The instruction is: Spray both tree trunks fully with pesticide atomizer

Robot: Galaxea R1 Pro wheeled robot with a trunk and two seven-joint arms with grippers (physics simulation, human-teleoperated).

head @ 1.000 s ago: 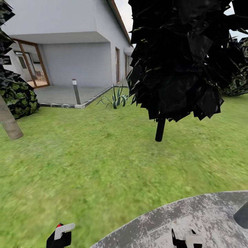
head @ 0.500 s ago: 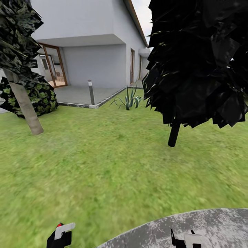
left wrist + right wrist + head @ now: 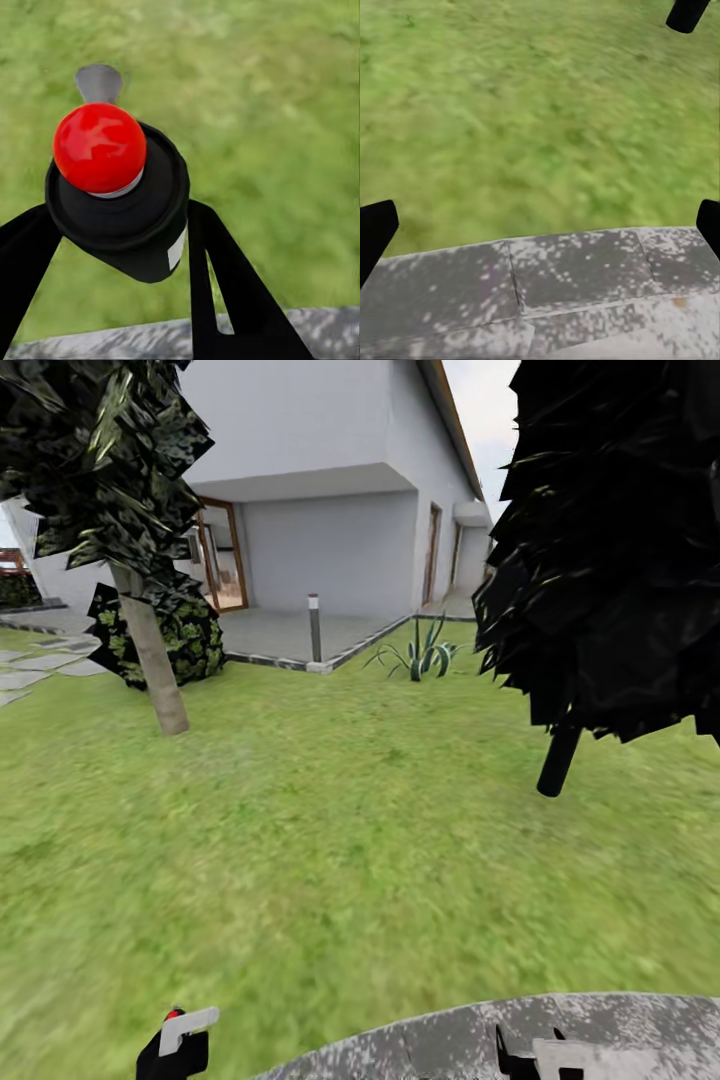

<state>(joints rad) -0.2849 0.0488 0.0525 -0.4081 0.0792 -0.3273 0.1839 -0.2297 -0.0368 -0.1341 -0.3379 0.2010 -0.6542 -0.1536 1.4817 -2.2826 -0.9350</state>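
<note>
Grass everywhere ahead, pale tree trunk (image 3: pixel 155 660) off left. Your left gripper (image 3: pixel 124 247) is clamped on the pesticide atomizer (image 3: pixel 112 195); right gripper (image 3: pixel 540 225) hangs spread, empty. Roll up close, square to the trunk, before spraying.

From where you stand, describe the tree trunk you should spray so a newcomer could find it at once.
Start at the white house and look to the leafy bush by its paved terrace. Just in front of that bush, the tree trunk rises from the lawn. It is a thick, pale grey-brown, leaning column, unlike the thin black stem under the black-leaved tree across the grass.
</note>
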